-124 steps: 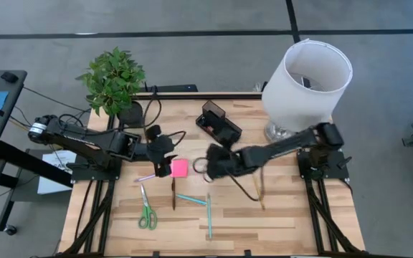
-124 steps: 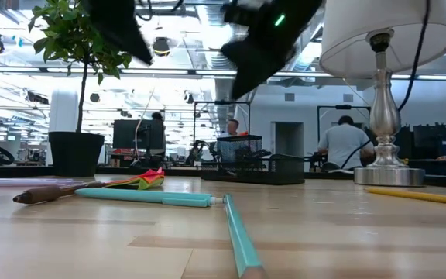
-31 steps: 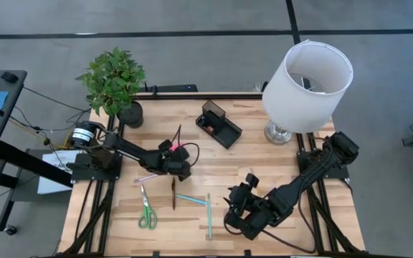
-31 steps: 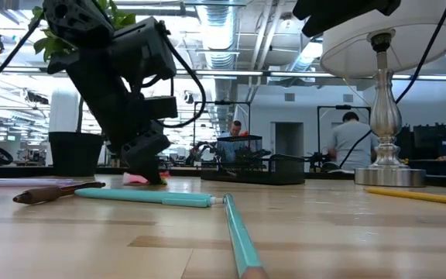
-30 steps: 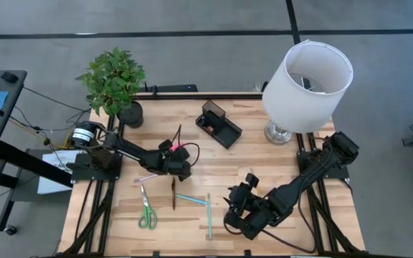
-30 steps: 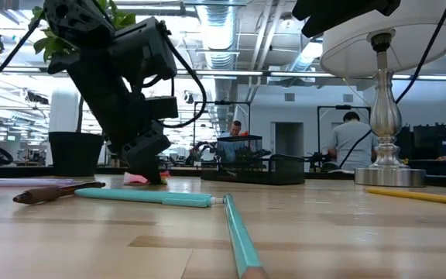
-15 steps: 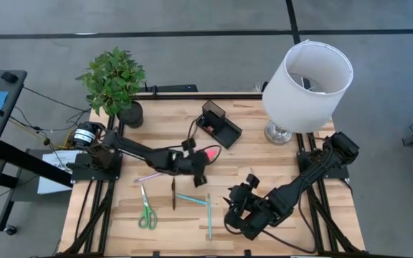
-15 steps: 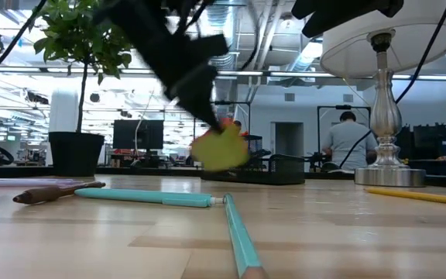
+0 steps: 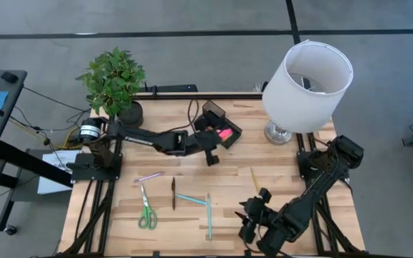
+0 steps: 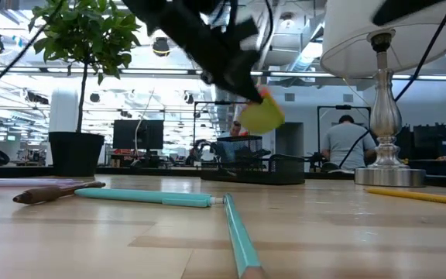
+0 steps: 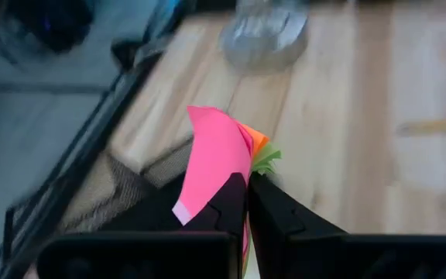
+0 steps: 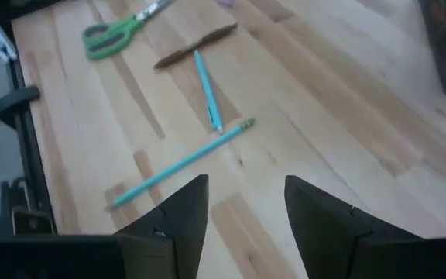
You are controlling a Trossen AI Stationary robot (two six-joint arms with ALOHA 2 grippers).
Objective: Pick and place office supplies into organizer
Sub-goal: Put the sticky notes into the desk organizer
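A sticky-note pad (image 9: 225, 133) with a pink top hangs over the black organizer (image 9: 214, 115) at the table's far middle, with my left gripper (image 9: 216, 140) shut on it. In the low view the pad (image 10: 263, 115) shows yellow-green, well above the organizer (image 10: 254, 167). My right gripper (image 9: 252, 223) stands open near the table's near edge, nothing between its fingers (image 12: 178, 217). Lying flat on the table are green-handled scissors (image 9: 147, 212), a brown pen (image 9: 173, 193), two teal pens (image 9: 191, 200), a pale pen (image 9: 149, 177) and a yellow pencil (image 9: 254, 179). My left gripper (image 11: 248, 190) pinches the pad between its two fingers at one edge (image 11: 235, 182). The pink, orange and green sheets fan out beyond the fingertips. The fingers come from the table's left, slanting down. The pad is lifted clear, above the organizer.
A white lamp (image 9: 307, 79) stands at the far right, its base (image 11: 265, 35) just to the right of the organizer. A potted plant (image 9: 113, 82) stands at the far left corner. Bare wood lies between the pens and the pencil.
My left gripper has lifted the sticky-note pad off the table's middle and carried it up and toward the far right, over the organizer. My right gripper has drawn back toward the table's near edge, staying open.
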